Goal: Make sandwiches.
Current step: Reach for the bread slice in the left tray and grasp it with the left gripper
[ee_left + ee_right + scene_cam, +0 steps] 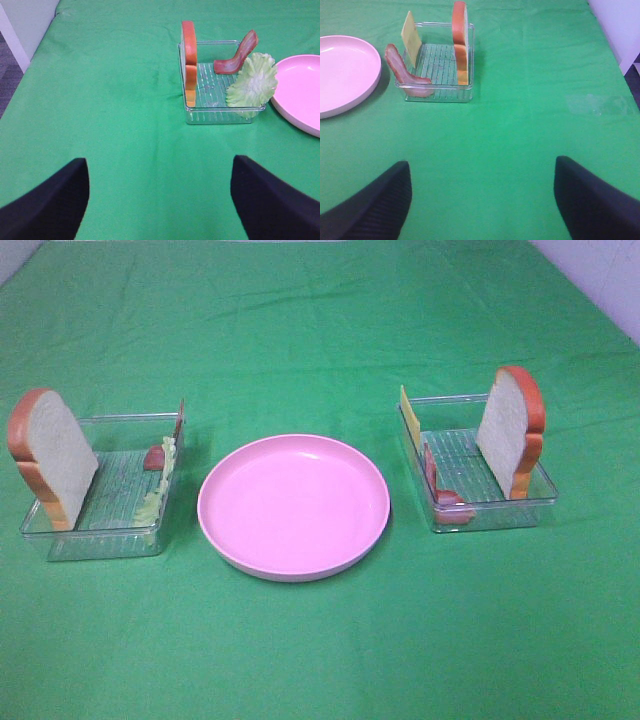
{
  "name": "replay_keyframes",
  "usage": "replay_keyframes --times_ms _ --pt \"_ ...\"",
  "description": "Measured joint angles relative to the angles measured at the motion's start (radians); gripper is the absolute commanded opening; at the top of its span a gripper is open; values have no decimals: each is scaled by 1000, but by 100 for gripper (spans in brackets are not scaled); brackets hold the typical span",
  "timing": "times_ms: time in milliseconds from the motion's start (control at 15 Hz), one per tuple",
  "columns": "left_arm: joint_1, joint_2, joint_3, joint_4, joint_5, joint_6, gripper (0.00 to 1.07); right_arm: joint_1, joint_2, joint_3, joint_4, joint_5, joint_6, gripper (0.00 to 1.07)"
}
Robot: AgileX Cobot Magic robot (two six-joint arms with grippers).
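No sandwich is built yet. The left bread slice stands on edge in the left tray, with a lettuce leaf and the left bacon strip leaning on the wall nearest the pink plate. The right bread slice stands in the right tray beside a cheese square and the right bacon strip.

The left gripper and right gripper hang wide open, holding nothing, above the green cloth. Each tray lies ahead of its own gripper, well apart and off toward the plate. Each slice shows its thin crust edge, its long side running away from the gripper. Each arm is nearer its own tray.
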Motion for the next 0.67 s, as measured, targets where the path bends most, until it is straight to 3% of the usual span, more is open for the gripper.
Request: replay_keyframes --times_ms 667 --pt "0 0 0 0 0 0 74 0 0 0 0 0 0 75"
